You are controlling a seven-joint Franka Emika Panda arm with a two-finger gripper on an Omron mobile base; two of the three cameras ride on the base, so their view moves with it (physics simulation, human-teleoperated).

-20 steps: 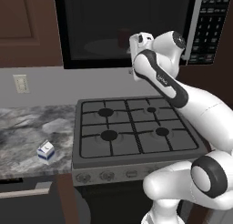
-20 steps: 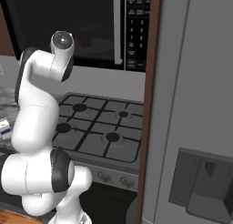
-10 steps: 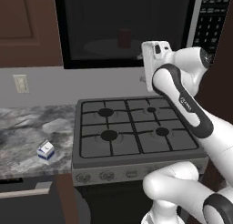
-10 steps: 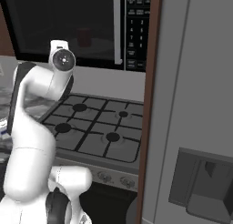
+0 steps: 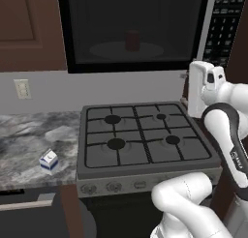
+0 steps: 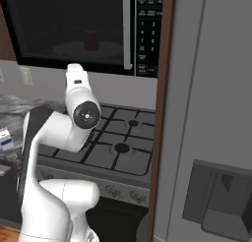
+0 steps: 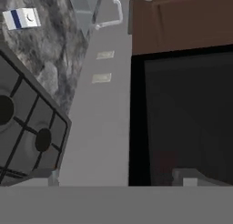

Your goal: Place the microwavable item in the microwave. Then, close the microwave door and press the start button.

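Microwave [image 5: 135, 31] above stove [image 5: 143, 138], door [image 6: 69, 27] closed, handle at right by keypad [image 6: 146, 34]. Red cup [image 5: 132, 40] upright on turntable [image 5: 127, 50] behind the dark glass. Gripper [image 7: 118, 180] released, empty, beside the door. Milk carton [image 5: 49, 160] on counter [image 5: 29, 135], left of stove

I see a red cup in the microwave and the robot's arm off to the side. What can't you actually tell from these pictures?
- Cup: dim, its contents unseen.
- Keypad: labels too small; the start button cannot be picked out.
- Carton: print too small.
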